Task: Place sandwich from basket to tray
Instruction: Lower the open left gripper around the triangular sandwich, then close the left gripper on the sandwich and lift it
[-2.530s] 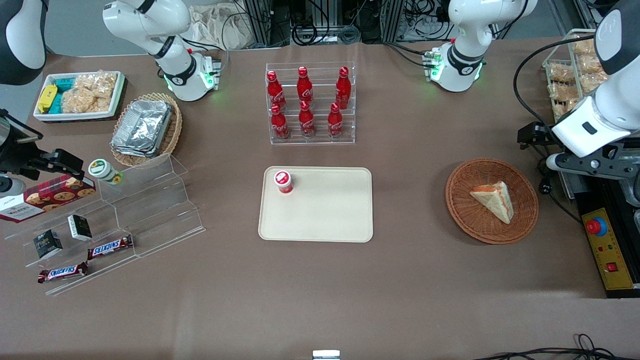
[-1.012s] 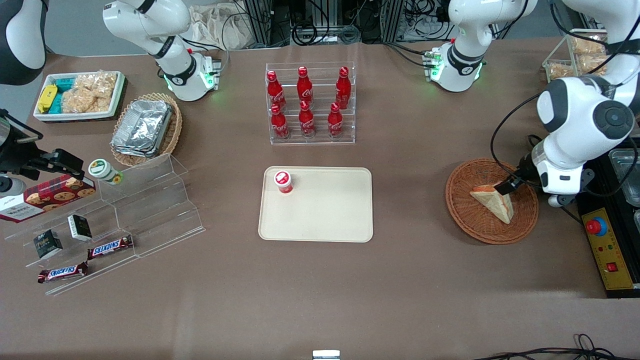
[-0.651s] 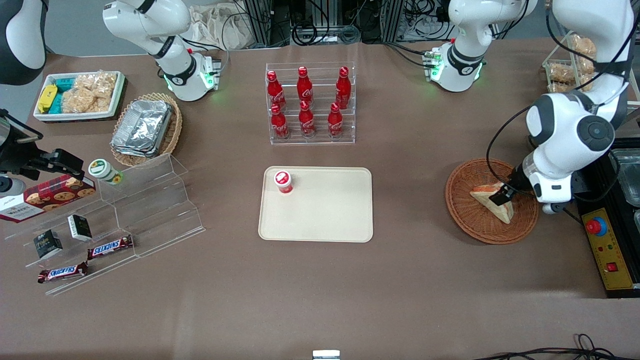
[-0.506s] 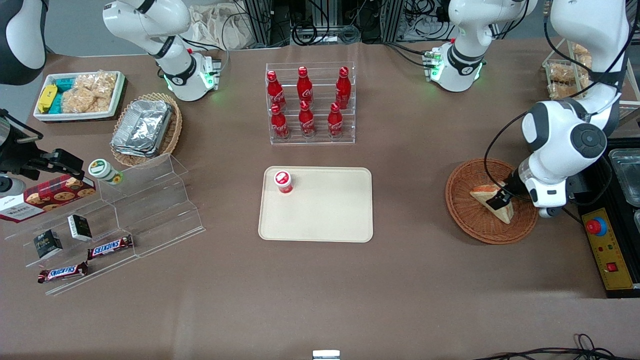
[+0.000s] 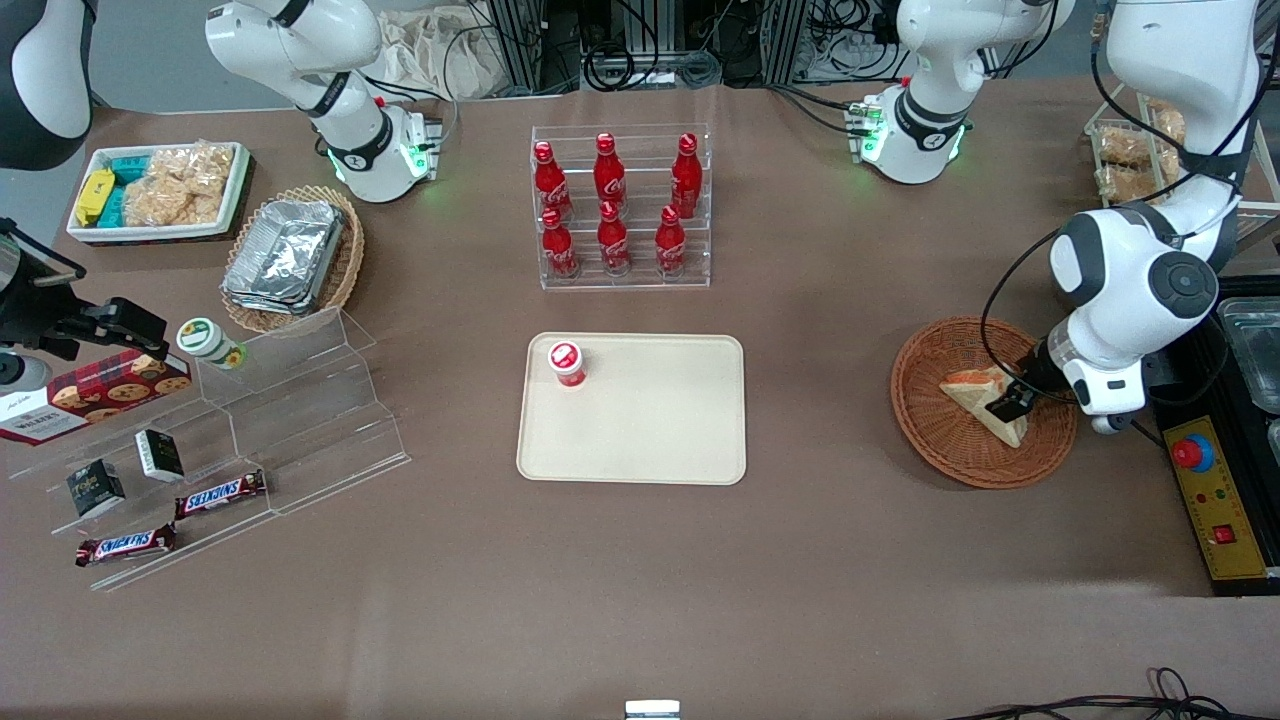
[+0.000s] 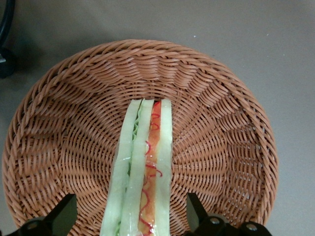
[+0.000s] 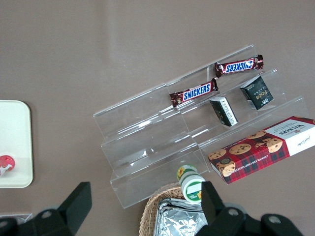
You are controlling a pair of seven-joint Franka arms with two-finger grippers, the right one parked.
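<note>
The sandwich (image 5: 975,394), a pale bread wedge with an orange-red filling stripe, lies in the round reddish-brown wicker basket (image 5: 935,440) toward the working arm's end of the table. My left gripper (image 5: 1010,403) is down in the basket over the sandwich. In the left wrist view the sandwich (image 6: 145,167) stands on edge between the two black fingers (image 6: 61,216), which sit wide apart on either side of it without touching; the gripper (image 6: 130,219) is open. The cream tray (image 5: 660,420) lies at the table's middle.
A small red-capped cup (image 5: 566,363) stands on the tray's corner. A clear rack of red bottles (image 5: 620,205) stands farther from the front camera than the tray. A wire rack of bagged snacks (image 5: 1130,160) and a yellow control box (image 5: 1215,500) flank the basket.
My left arm has swung in from the table's edge and come down over the basket, so the open fingers now straddle the sandwich. The sandwich has not moved.
</note>
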